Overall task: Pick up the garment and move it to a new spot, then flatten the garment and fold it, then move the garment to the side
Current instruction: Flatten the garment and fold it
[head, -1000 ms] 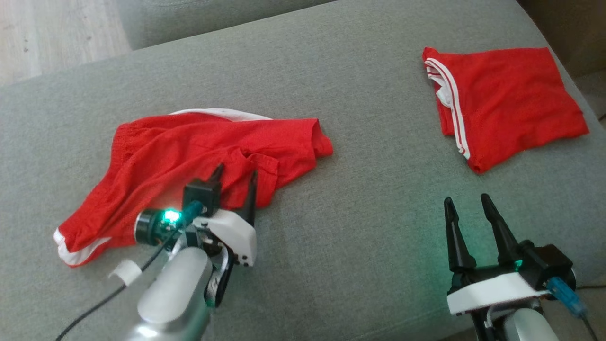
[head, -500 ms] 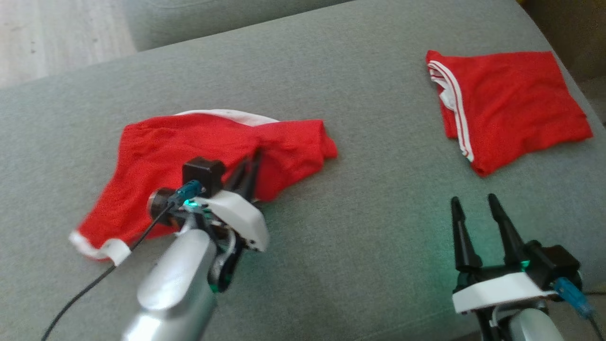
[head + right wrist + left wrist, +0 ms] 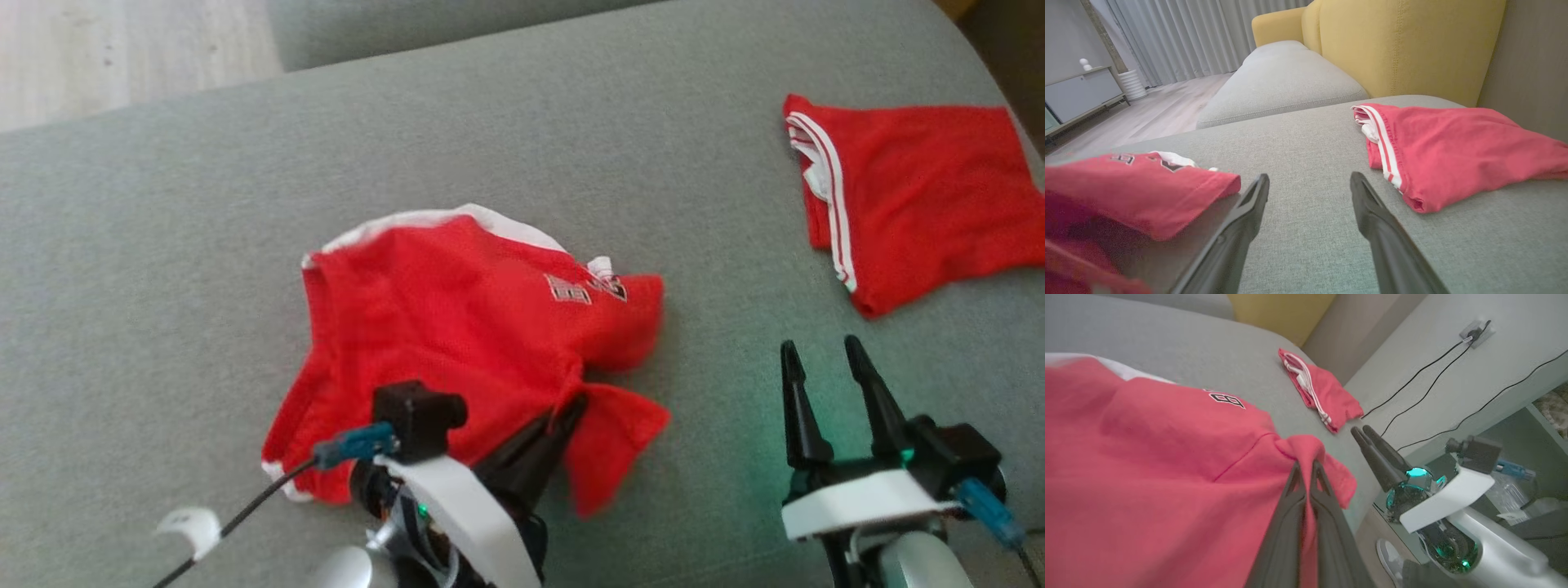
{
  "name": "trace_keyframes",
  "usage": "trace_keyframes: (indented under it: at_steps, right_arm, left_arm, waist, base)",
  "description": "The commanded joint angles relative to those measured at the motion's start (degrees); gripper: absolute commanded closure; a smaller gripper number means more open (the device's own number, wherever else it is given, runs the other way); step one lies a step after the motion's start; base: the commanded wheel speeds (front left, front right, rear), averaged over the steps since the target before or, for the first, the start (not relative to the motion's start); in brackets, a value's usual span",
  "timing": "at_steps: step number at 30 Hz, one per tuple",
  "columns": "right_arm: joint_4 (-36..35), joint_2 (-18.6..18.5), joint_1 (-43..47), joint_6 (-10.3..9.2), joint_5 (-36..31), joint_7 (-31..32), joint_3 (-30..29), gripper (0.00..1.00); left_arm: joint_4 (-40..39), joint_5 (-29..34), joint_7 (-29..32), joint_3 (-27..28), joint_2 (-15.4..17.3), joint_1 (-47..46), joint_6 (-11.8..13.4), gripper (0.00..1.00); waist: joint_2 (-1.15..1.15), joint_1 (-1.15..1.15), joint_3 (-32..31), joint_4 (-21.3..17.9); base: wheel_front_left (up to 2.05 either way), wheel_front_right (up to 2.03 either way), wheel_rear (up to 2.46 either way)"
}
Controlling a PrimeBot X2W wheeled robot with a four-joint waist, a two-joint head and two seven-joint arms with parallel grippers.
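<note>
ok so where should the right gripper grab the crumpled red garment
Probably the loose right-hand corner of the garment, coming in low from its right: that edge juts toward the open right gripper, away from the bunch the left gripper pinches.

The left gripper [image 3: 571, 406] covers the hem of the garment [image 3: 441, 327] toward the front edge of the sofa seat [image 3: 163, 245]; the print [image 3: 584, 290] on the cloth is small in the head view and can't be read in full; the second red garment [image 3: 922, 188], at the seat's right edge, is cut by the head view's right border; in the right wrist view the near cloth is blurred.
</note>
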Motion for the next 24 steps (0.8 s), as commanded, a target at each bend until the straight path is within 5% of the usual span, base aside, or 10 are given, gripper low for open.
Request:
trace_keyframes:
  at_steps: [1, 14, 22, 23, 24]
  right_arm:
    - [-1.79, -0.4, -2.69, 0.42, 0.04, -0.65, 1.56, 0.0]
    - [-1.87, -0.4, -4.75, 0.42, 3.17, -0.65, 5.52, 0.0]
    - [-2.1, -0.4, -5.04, 0.42, 3.43, -0.65, 6.32, 0.0]
    - [-2.1, -0.4, -5.02, 0.42, 3.24, -0.65, 6.28, 0.0]
    - [-2.06, -0.4, -5.03, 0.42, 3.02, -0.65, 6.28, 0.0]
  left_arm:
    - [-1.62, -0.75, 1.07, 1.34, -0.55, -2.15, 0.57, 1.0]
    - [25.78, -1.69, 1.83, 7.2, -6.51, -21.12, 5.2, 1.0]
    - [42.05, -1.75, -5.9, 9.7, -7.77, -30.26, 6.85, 1.0]
    - [43.44, -1.44, -7.81, 9.73, -7.85, -31.17, 6.84, 0.68]
    - [44.71, -1.27, -9.44, 9.55, -7.93, -31.95, 6.6, 0.13]
  waist:
    - [0.0, 0.0, 0.95, -1.1]
    - [0.0, 0.0, 7.11, -11.12]
    - [0.0, 0.0, 8.48, -13.29]
    - [0.0, 0.0, 8.47, -13.15]
    - [0.0, 0.0, 8.43, -12.93]
  base:
    - [0.0, 0.0, 0.0]
    - [0.0, 0.0, 0.0]
    - [0.0, 0.0, 0.0]
    - [0.0, 0.0, 0.0]
    - [0.0, 0.0, 0.0]
